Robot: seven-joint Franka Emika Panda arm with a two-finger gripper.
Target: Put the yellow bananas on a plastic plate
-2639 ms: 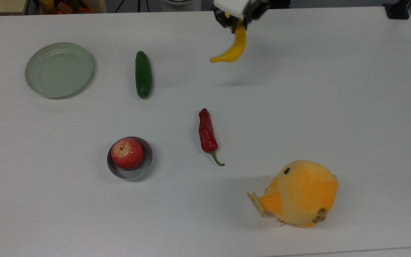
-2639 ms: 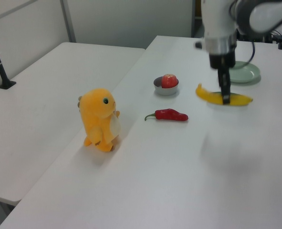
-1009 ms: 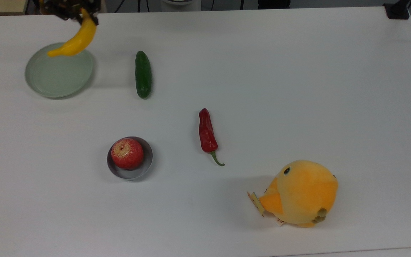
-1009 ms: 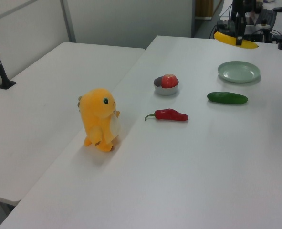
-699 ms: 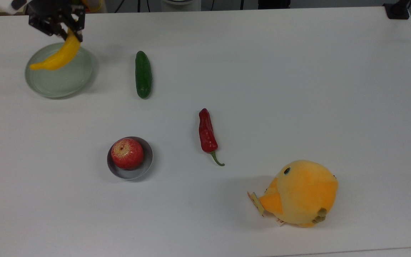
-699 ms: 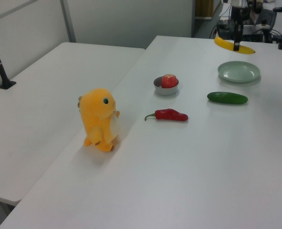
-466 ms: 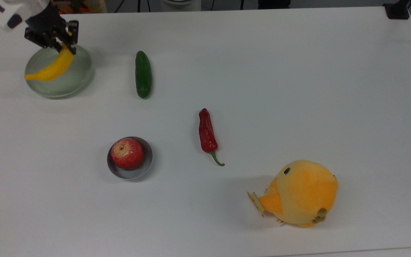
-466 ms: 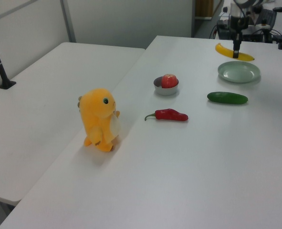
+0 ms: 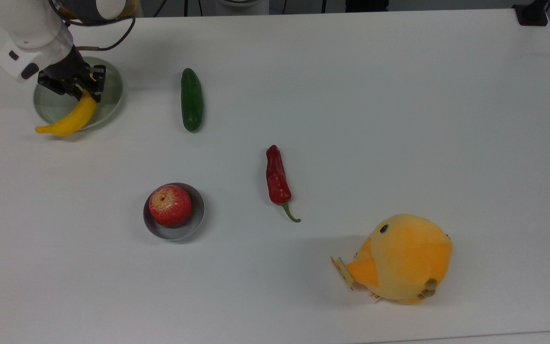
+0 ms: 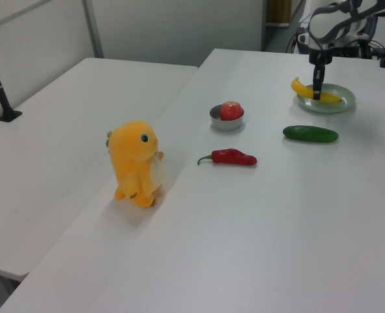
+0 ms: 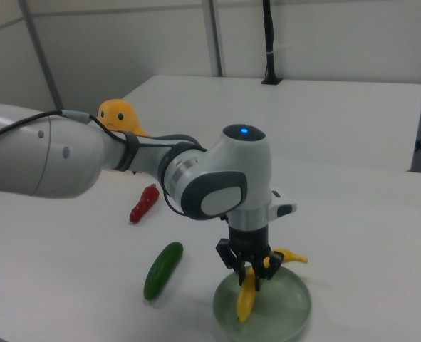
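We see the gripper (image 9: 85,91) clamped on the smooth, curved yellow banana (image 9: 68,121) around its middle, low over the plastic plate (image 9: 110,95). In the top view the banana's slim tip reaches past the plate's near rim; in the right view its body slants down onto the plate's pale green floor. Whether it already rests there we cannot tell. The plate is round and shallow with a ridged rim, and it sits near the far left corner of the matt white table (image 9: 351,95) in the top view. Beside it lies a glossy dark green cucumber (image 9: 192,99), straight and blunt-ended. Toward the middle lies a wrinkled red chilli (image 9: 277,178) with a thin green stem. A small grey metal bowl (image 9: 197,217) holds a speckled red apple (image 9: 170,205). A round, fuzzy orange-yellow plush chick (image 9: 401,258) stands near the table's near right corner.
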